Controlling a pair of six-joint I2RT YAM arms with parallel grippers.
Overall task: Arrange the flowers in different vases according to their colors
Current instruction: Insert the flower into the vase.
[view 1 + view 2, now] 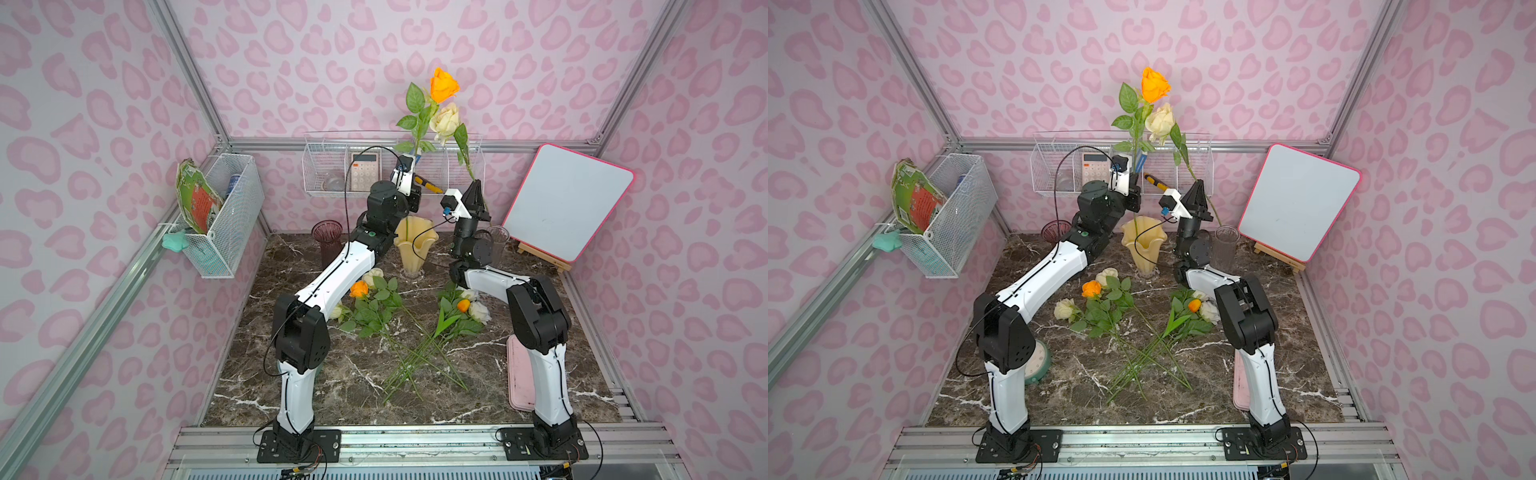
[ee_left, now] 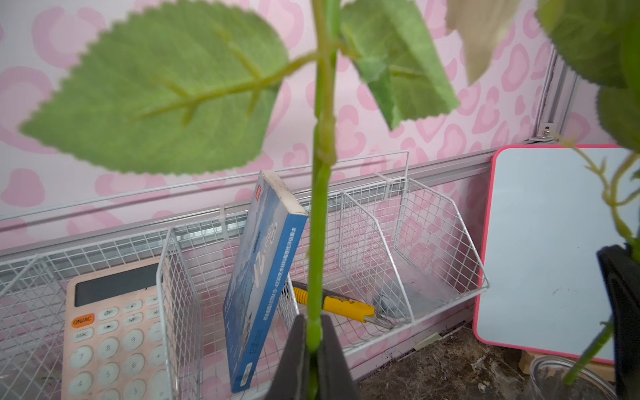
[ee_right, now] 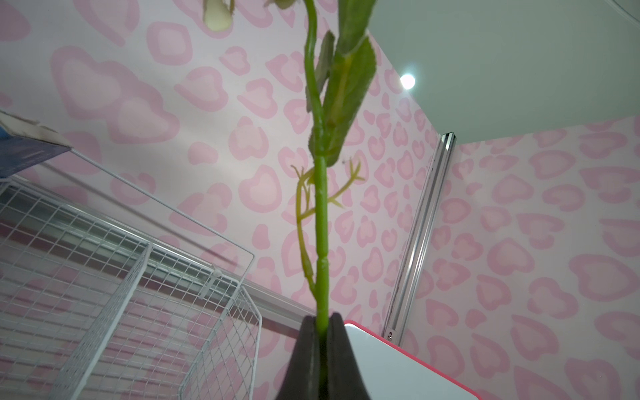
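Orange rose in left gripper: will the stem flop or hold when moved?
Probably stiff enough: the stem stands nearly straight above the left gripper, with the orange rose high up. Likely top-heavy, so it may pivot in the narrow pinch.

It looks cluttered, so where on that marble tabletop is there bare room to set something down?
Bare: the front strip of marble tabletop between the crossed stems and the front rail; also the patch between the clear vase, whiteboard and pink tray. Crowded: the middle with loose flowers, and the back row of vases.
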